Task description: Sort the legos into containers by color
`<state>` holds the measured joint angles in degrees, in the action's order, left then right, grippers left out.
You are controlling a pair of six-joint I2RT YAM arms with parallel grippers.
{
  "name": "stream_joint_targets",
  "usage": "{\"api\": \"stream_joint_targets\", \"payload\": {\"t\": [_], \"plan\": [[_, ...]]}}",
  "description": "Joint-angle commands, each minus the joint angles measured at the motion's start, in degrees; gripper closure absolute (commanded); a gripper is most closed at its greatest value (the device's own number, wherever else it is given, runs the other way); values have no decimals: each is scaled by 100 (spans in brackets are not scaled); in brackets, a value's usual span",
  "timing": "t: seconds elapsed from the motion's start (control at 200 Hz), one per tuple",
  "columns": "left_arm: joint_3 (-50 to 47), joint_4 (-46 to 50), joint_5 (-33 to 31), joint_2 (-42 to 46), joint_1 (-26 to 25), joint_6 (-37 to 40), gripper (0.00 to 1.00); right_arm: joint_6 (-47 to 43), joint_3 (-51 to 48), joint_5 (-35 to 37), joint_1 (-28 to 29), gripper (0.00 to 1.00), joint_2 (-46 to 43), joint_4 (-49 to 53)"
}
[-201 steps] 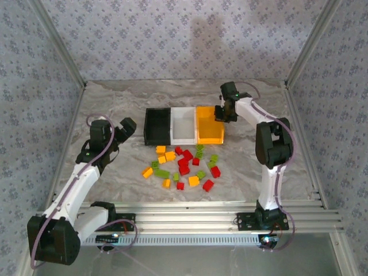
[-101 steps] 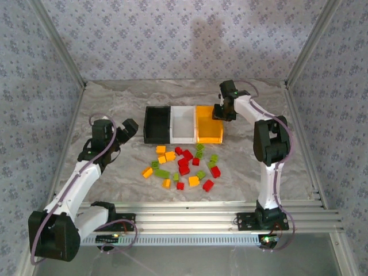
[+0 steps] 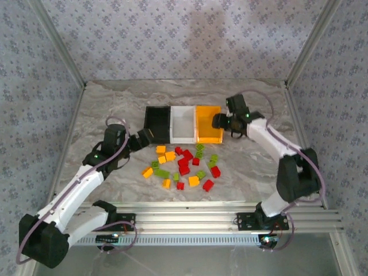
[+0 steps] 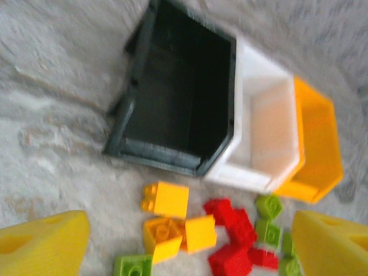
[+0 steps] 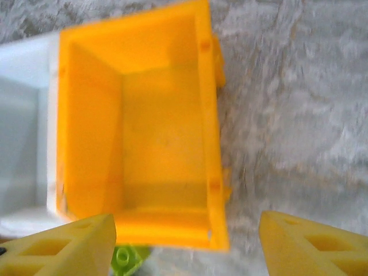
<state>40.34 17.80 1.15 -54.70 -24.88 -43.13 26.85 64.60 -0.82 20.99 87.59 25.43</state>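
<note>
the right gripper (image 5: 187,247) has just opened, empty, at the orange bin (image 5: 214,115); the open left gripper (image 4: 187,247) swings toward the legos (image 3: 181,164).

My left gripper (image 4: 187,253) hangs over the marbled tabletop (image 4: 52,115), its yellow fingers (image 4: 46,244) spread wide apart. Beyond them three bins stand touching in a row: the black bin (image 4: 172,98), the white bin (image 4: 267,132), then the orange-yellow bin (image 4: 316,144). Just in front of the bins, yellow-orange bricks (image 4: 171,199), red bricks (image 4: 233,224) and lime green bricks (image 4: 268,205) lie clustered, several touching.
</note>
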Motion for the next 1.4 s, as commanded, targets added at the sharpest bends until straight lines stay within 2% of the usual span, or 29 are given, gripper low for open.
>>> {"api": "stream_joint_targets", "payload": {"t": [0.0, 0.08, 0.19, 0.295, 0.37, 0.49, 0.87, 1.194, 1.394], "plan": [[-126, 827, -311, -41, -390, 243, 15, 393, -861, 519, 451, 32, -598, -289], [-374, 1013, -603, -88, -754, 272, 14, 378, -1195, 687, 723, 32, -886, -137], [-655, 781, -704, -430, -1239, 201, 16, 505, -1564, 660, 901, 32, -1127, -170], [-602, 817, -876, -959, -1413, 130, 25, 626, -1721, 632, 987, 32, -1243, -282], [-601, 839, -1110, -1219, -1493, 163, 26, 641, -1740, 665, 1007, 32, -1269, -280], [-607, 849, -1359, -1556, -1556, 240, 27, 628, -1761, 774, 1021, 32, -1310, -249], [-615, 804, -1542, -2183, -1634, 120, 44, 647, -1832, 915, 947, 32, -1499, -213], [-632, 908, -1530, -1903, -1651, 116, 65, 698, -1848, 961, 898, 33, -1542, -216], [-578, 1109, -1486, -1616, -1663, 108, 70, 724, -1858, 970, 888, 33, -1552, -240]]}}
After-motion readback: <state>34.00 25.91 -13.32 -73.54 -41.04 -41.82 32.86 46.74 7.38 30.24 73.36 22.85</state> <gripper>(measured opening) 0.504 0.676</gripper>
